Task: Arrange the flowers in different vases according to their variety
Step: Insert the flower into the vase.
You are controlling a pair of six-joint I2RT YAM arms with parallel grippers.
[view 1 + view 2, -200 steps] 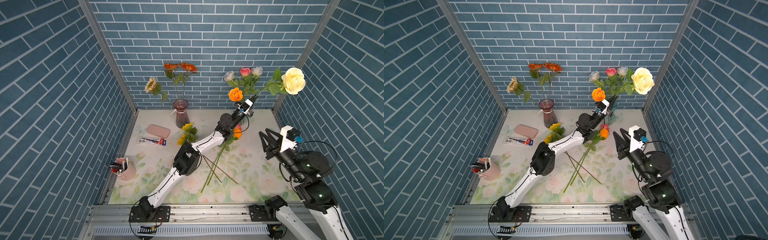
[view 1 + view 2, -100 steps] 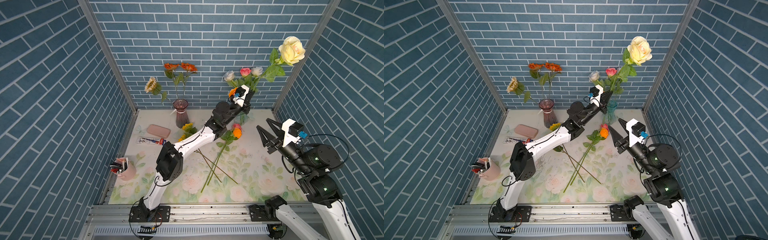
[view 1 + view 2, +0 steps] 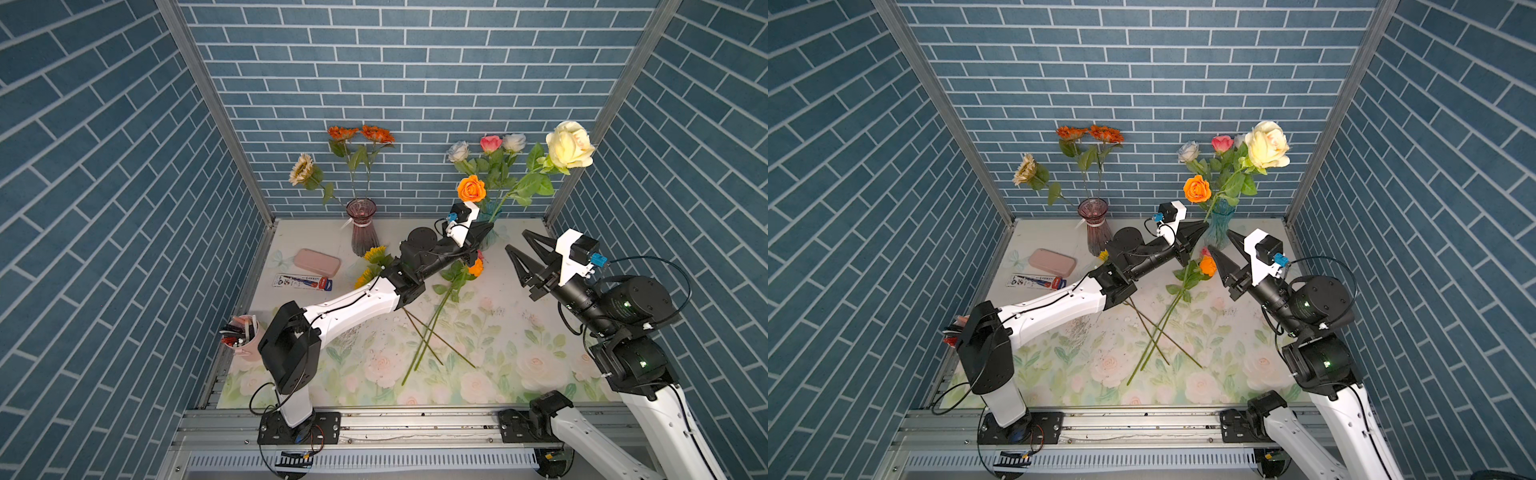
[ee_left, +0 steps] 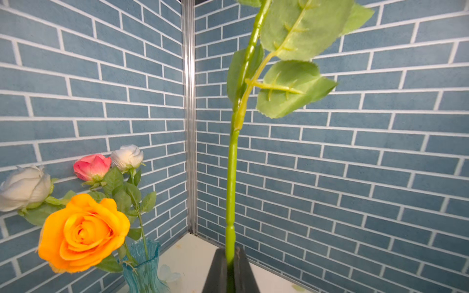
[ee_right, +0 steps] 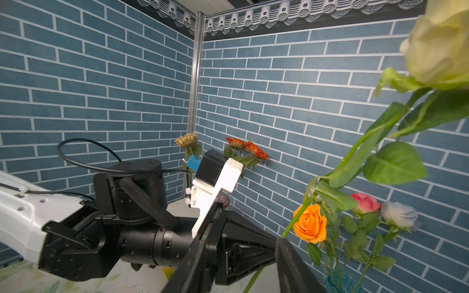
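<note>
Roses (image 3: pixel 471 188) crowd the aqua vase (image 3: pixel 1219 228) (heads fanned wide); open tablecloth (image 3: pixel 507 328) lies beside the crossed stems (image 3: pixel 424 340).

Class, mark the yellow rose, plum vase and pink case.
yellow rose (image 3: pixel 569 143): in a top view, bloom.
plum vase (image 3: pixel 365 239): in a top view, ribbed body.
pink case (image 3: pixel 316 262): in a top view, upper face.

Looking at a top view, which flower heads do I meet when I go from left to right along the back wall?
cream sunflower → orange sunflowers → pale blue rose → pink rose → white rose → pale yellow rose. The orange rose is left out because it overlaps its neighbours.
</note>
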